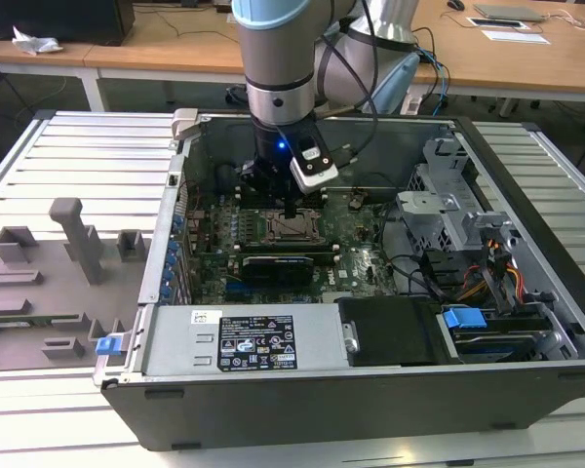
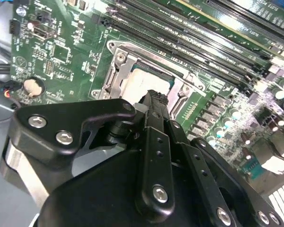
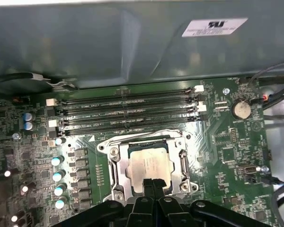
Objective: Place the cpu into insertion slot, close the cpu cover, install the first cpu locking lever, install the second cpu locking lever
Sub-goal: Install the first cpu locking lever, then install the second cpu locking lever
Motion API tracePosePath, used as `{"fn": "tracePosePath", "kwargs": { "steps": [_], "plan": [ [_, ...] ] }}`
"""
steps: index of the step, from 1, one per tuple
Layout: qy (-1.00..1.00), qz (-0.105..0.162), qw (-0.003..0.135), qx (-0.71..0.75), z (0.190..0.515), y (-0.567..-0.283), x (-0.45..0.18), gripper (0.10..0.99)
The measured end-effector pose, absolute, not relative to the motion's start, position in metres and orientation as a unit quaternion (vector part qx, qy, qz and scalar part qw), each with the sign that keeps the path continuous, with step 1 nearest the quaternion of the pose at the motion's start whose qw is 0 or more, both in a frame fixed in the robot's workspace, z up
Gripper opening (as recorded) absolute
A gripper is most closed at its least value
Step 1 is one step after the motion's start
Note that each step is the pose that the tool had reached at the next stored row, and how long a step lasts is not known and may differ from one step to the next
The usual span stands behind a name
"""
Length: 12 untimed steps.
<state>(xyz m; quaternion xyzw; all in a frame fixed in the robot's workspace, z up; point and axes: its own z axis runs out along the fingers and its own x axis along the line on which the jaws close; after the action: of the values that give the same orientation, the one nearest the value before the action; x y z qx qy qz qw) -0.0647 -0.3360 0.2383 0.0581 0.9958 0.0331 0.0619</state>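
Behind end effector (image 3: 154,183), cpu (image 3: 149,165) (edge hidden)

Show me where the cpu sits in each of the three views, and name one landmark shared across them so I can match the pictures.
Exterior view: the cpu lies mid-motherboard inside the open case, directly below the tool.
Second wrist view: the cpu sits within its metal frame, just beyond the tool tips.
First wrist view: the cpu is at the board's centre, partly covered by the tool.
Shared landmark: the long memory slots beside the socket.
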Motion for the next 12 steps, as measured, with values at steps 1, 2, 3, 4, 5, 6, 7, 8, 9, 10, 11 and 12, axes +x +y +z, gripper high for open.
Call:
{"fn": "tracePosePath", "kwargs": {
  "steps": [1, 2, 3, 4, 5, 6, 7, 8, 9, 10, 11, 12],
  "plan": [
    [0.996, 0.033, 0.062, 0.058, 0.2384, -0.3359, -0.0645, 0.106],
    [0.996, 0.033, 0.061, 0.058, 0.2385, -0.3359, -0.0635, 0.106],
    [0.996, 0.033, 0.060, 0.058, 0.2386, -0.3360, -0.0626, 0.106],
    [0.996, 0.033, 0.060, 0.058, 0.2386, -0.3360, -0.0625, 0.106],
    [0.996, 0.033, 0.060, 0.058, 0.2386, -0.3360, -0.0625, 0.106],
    [0.996, 0.033, 0.060, 0.058, 0.2386, -0.3360, -0.0624, 0.106],
    [0.996, 0.033, 0.059, 0.058, 0.2386, -0.3360, -0.0625, 0.106],
    [0.996, 0.033, 0.059, 0.058, 0.2386, -0.3360, -0.0624, 0.106],
    [0.996, 0.033, 0.059, 0.058, 0.2386, -0.3360, -0.0625, 0.106],
    [0.996, 0.033, 0.059, 0.058, 0.2386, -0.3360, -0.0624, 0.106],
    [0.996, 0.033, 0.059, 0.058, 0.2390, -0.3360, -0.0625, 0.106],
    [0.996, 0.033, 0.059, 0.058, 0.2398, -0.3359, -0.0624, 0.106]
  ]
}}
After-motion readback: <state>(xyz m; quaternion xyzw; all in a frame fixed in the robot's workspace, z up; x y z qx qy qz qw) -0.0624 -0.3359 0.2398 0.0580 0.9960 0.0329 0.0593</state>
